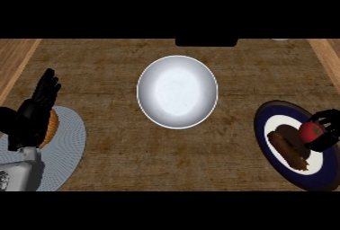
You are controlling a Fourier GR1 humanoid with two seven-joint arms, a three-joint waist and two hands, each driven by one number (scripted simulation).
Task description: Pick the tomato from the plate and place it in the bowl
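Note:
A red tomato (309,131) sits on the blue-rimmed plate (269,117) at the right edge. My right hand (326,134) comes in from the right, its black fingers curled around the tomato. A brown oblong food item (290,147) lies on the same plate, just left of the tomato. The white bowl (177,91) stands in the middle of the counter with nothing in it. My left hand (38,103) rests open at the left, fingers straight and pointing up.
A grey round plate (69,143) lies at the lower left under my left forearm, with an orange-brown item (50,128) partly hidden behind the hand. Wooden strips edge the counter at both sides. A dark object (206,42) sits at the far edge.

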